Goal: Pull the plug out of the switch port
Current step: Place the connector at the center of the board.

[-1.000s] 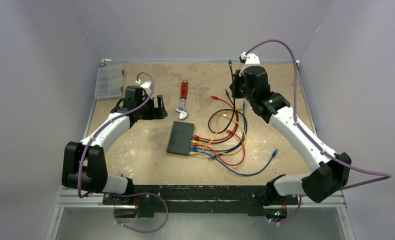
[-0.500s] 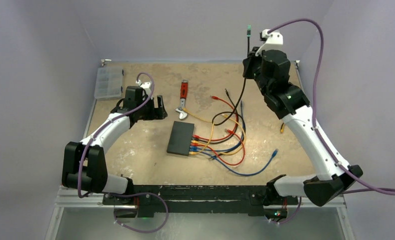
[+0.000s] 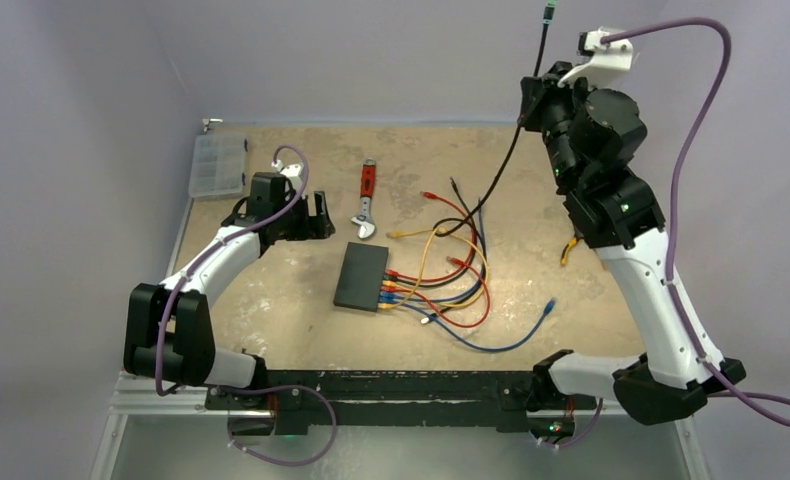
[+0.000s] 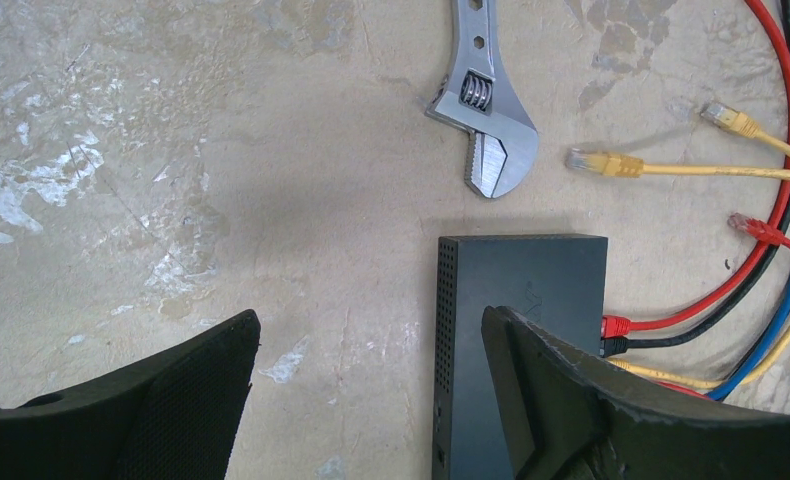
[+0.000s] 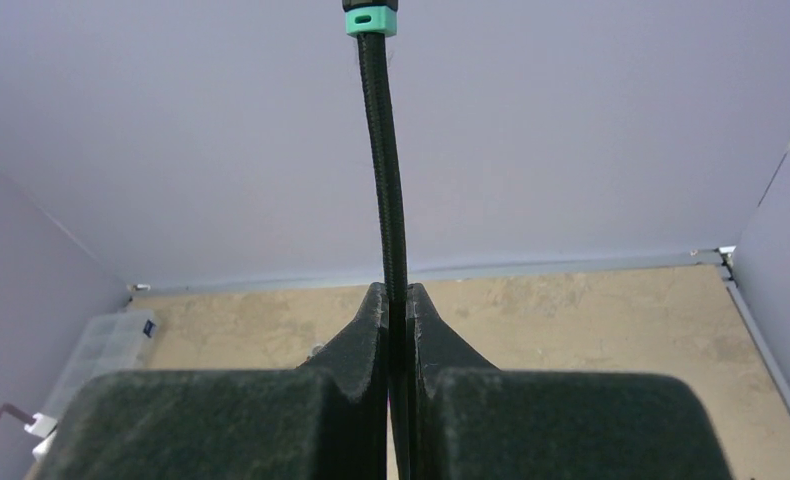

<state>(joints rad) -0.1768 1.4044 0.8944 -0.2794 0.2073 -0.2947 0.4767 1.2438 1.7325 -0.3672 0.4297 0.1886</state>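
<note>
The flat black switch [image 3: 361,276] lies mid-table, and red, black, yellow and blue plugs [image 3: 388,288] sit in the ports on its right edge. My right gripper [image 3: 533,95] is raised high at the back right, shut on a black cable [image 5: 381,150]. That cable's teal-collared plug [image 3: 548,10] [image 5: 370,18] sticks up above the fingers, and the rest slants down to the tangle beside the switch. My left gripper [image 3: 316,215] hovers open behind the switch's left corner [image 4: 371,318], with nothing between its fingers. The switch [image 4: 531,290] shows partly behind the right finger.
An adjustable wrench [image 3: 367,205] with a red handle lies just behind the switch. A clear compartment box [image 3: 217,165] sits at the back left corner. Loose cable ends lie to the right: yellow [image 3: 569,250], blue [image 3: 551,303] and red [image 3: 426,195]. Walls close in three sides.
My right arm has risen and swung right, carrying the black cable and its teal plug well above the table, so the cable now slants up. A loose yellow end slid left. The left arm stayed still.
</note>
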